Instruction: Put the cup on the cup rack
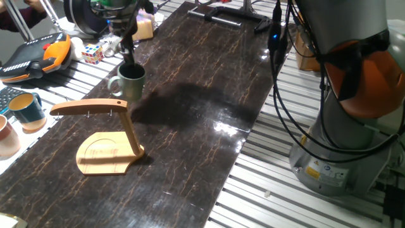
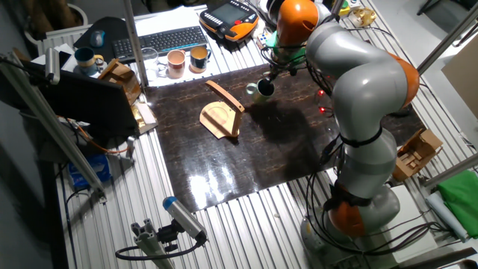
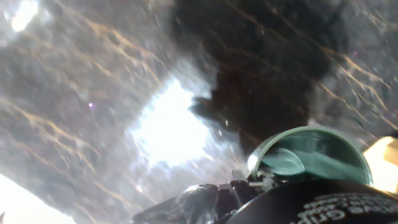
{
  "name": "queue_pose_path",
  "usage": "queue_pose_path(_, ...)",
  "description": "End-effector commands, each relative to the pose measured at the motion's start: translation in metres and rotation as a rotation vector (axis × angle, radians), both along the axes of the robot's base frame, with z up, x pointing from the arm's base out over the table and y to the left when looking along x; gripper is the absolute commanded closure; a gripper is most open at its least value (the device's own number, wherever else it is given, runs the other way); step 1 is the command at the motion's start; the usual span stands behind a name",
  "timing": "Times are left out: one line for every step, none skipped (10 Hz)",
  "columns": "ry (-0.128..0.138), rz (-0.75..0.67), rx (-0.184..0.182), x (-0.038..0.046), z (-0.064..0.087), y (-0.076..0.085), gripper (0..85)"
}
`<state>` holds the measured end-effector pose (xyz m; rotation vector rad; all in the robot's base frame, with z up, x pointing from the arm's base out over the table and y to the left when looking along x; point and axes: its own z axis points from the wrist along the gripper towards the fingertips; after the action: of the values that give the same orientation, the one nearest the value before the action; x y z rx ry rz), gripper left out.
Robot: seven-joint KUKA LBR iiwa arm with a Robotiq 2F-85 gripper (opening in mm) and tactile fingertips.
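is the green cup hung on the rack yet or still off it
Still off it. The cup hangs upright from the gripper, which reaches into its mouth, beside the cup rack, whose pegged arm carries nothing.

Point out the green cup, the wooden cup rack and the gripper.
green cup [image 1: 131, 86], one fixed view, outer wall.
cup rack [image 1: 101, 154], one fixed view, flat base.
gripper [image 1: 128, 62], one fixed view, fingertips at the cup's rim.

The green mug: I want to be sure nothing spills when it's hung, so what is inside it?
One gripper finger reaches down inside the green mug. In the hand view the interior looks dark and bare, but the gripper body covers its lower part.
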<state>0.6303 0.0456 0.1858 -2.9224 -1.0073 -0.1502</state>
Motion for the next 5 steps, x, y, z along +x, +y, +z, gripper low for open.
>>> queue_pose_path(-0.013, 0.008, 0.008, 0.0002, 0.000, 0.009, 84.0)
queue_pose_path(-0.023, 0.016, 0.012, -0.0002, 0.000, 0.018, 84.0)
queue_pose_path(-0.030, 0.022, 0.022, -0.0003, 0.001, 0.024, 84.0)
queue_pose_path(-0.037, 0.030, 0.039, -0.0006, 0.004, 0.030, 84.0)
queue_pose_path(-0.047, 0.036, 0.055, -0.0020, 0.007, 0.034, 84.0)
